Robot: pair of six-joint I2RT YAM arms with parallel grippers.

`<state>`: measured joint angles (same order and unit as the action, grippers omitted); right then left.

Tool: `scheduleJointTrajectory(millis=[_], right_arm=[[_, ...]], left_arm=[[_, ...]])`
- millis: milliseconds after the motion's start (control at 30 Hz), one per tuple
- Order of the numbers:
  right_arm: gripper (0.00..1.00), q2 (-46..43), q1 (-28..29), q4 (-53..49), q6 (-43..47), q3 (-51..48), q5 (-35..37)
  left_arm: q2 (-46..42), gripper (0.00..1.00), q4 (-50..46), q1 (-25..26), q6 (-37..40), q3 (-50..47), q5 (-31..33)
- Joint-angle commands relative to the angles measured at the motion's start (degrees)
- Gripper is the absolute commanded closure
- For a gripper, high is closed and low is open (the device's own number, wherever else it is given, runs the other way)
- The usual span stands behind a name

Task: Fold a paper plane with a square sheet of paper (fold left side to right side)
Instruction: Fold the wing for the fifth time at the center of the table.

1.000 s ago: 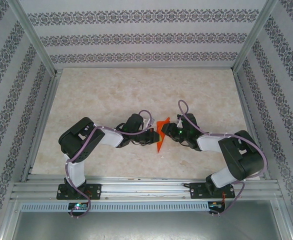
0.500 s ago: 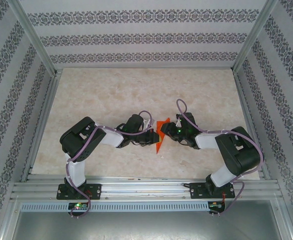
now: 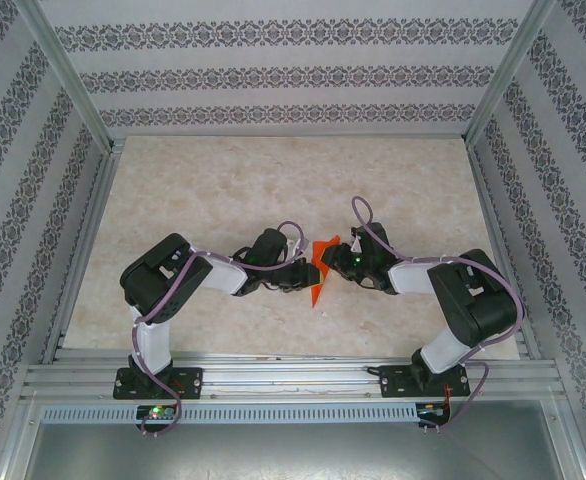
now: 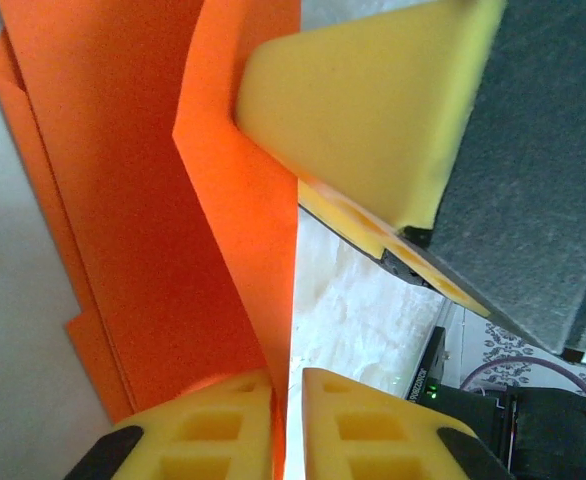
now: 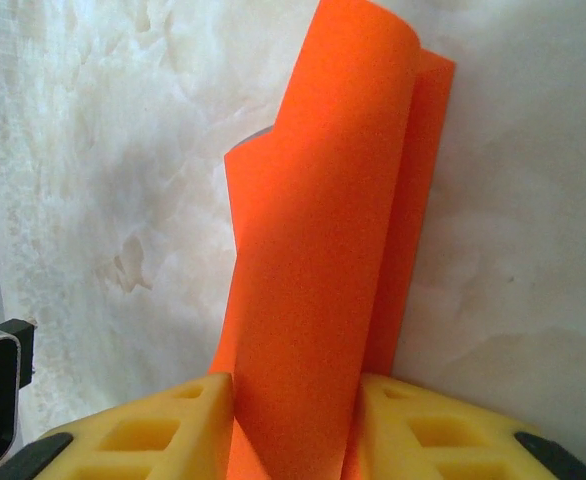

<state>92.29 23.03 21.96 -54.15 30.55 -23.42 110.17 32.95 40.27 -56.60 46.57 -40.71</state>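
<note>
Standing on edge over the counter [image 3: 223, 190], the square sheet of paper [image 3: 320, 268] ran near-to-far between both arms; right jaws, half closed, squeezed its curled fold; left jaws sat a hair apart around one edge, couldn't tell if gripping.

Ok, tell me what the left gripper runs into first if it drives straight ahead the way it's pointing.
The folded orange paper stands between the left gripper's fingertips; past it, the first solid thing is likely the right gripper's yellow finger, close ahead, though depth is unclear.
</note>
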Motion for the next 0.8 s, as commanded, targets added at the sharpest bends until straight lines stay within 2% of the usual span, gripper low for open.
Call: scheduleJointTrajectory(millis=[0, 200, 533, 767], right_arm=[[0.63, 3.5, 0.7, -1.3, 0.0, 0.6, 0.5], [0.63, 3.7, 0.7, -1.4, 0.1, 0.9, 0.3], [0.63, 3.8, 0.7, -1.6, 0.1, 0.9, 0.4], [0.63, 3.8, 0.7, -1.8, 0.2, 1.0, 0.5]], left_arm=[[-2.7, 0.82, -1.6, -1.5, 1.8, 0.2, 0.4], [-4.1, 0.75, -3.8, -2.9, 3.0, 0.2, 1.0], [-0.6, 0.65, -5.0, -3.2, 4.1, 3.2, -0.3], [1.0, 0.65, -7.7, -3.3, 5.1, 4.8, 0.1]])
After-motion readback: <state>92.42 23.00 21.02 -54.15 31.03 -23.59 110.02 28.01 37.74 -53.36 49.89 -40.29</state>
